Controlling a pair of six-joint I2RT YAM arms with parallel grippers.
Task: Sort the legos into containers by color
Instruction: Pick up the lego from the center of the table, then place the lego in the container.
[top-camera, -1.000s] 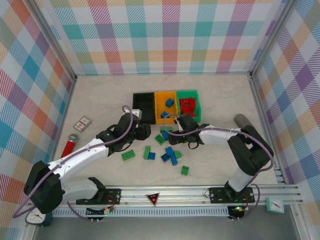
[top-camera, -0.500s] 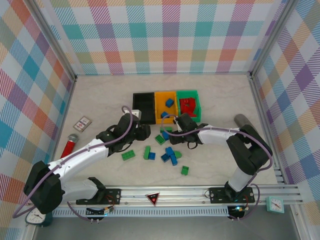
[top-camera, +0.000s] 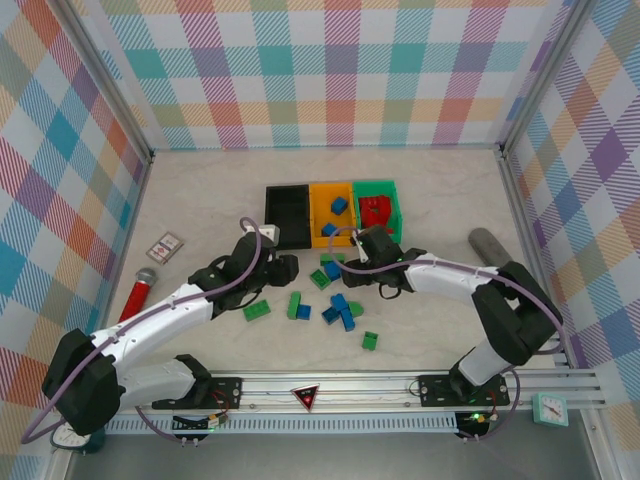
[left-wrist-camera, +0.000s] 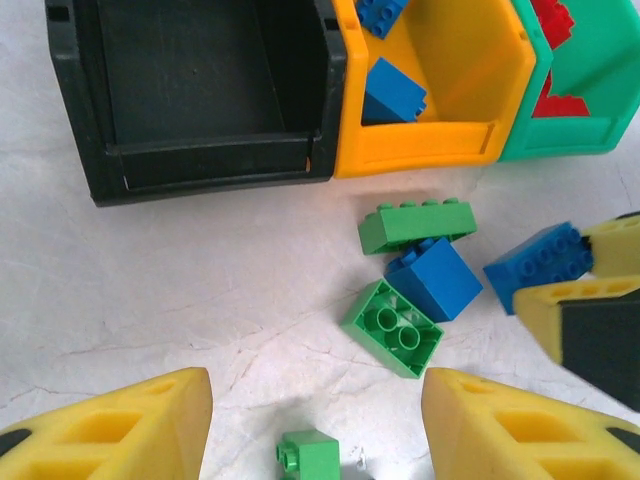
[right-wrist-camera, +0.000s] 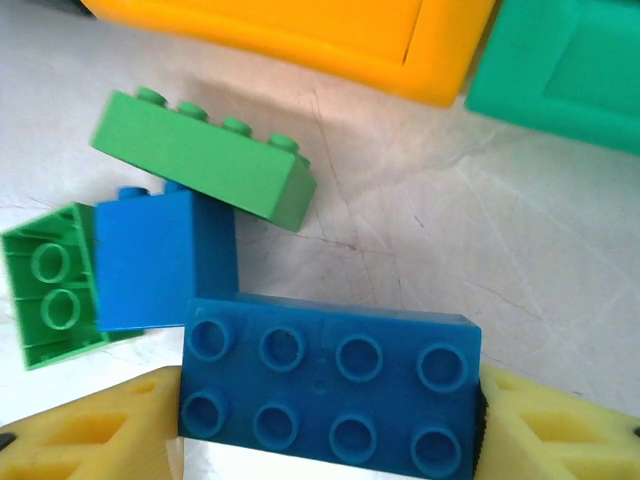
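I log right arm (top-camera: 452, 280) reaching low over mid-tabletop (top-camera: 200, 200); right end effector (right-wrist-camera: 325, 425) clamps blue lego (right-wrist-camera: 330, 385); left end effector (left-wrist-camera: 315, 400) spread, unladen.

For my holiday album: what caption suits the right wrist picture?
Right gripper clamps a blue brick near a long green brick, orange bin and green bin behind.

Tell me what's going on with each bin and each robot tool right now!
Black bin: empty.
Orange bin: blue bricks inside.
Green bin: red bricks inside.
Left tool: open, holding nothing.
Right tool: shut on a blue brick.
Square green brick: flipped over, hollow side up.
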